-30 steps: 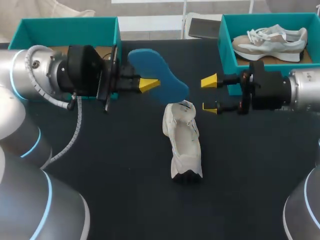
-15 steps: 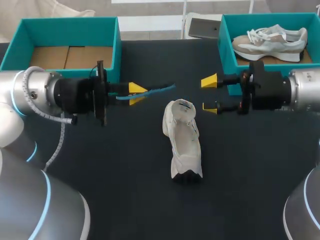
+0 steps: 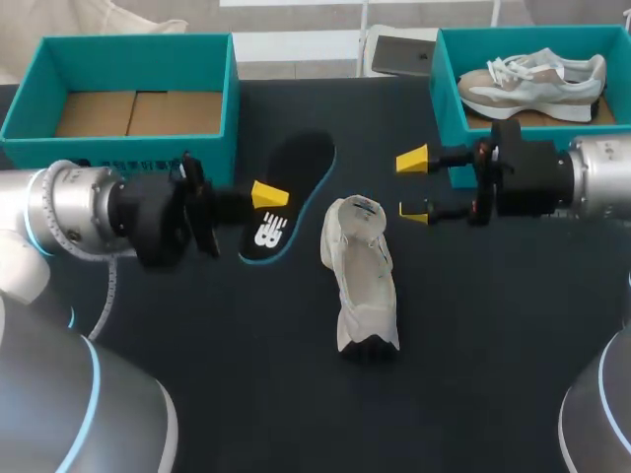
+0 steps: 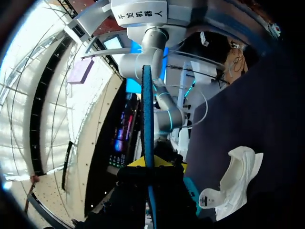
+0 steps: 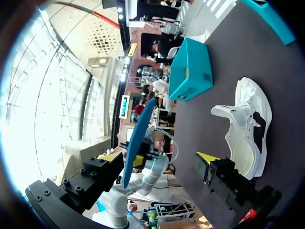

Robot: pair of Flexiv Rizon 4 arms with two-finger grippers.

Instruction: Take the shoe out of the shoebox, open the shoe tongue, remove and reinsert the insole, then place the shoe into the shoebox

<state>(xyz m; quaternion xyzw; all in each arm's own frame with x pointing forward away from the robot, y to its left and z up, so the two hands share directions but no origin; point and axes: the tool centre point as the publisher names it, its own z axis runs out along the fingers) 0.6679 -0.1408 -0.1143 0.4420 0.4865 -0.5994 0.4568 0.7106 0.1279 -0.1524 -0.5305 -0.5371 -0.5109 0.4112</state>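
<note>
Has rolled the insole (image 3: 296, 163) dark face up since half a second ago; pinches it in the left claw (image 3: 268, 197) beside the shoe (image 3: 360, 276) on the bench (image 3: 246, 384), likely for reinsertion; holds right claw (image 3: 414, 185) spread, empty.

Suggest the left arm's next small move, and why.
Probably swing the insole over the opening of the shoe: the left pincer grips it beside the shoe, which lies opening-up on the table, and the right pincer hangs open nearby.
</note>
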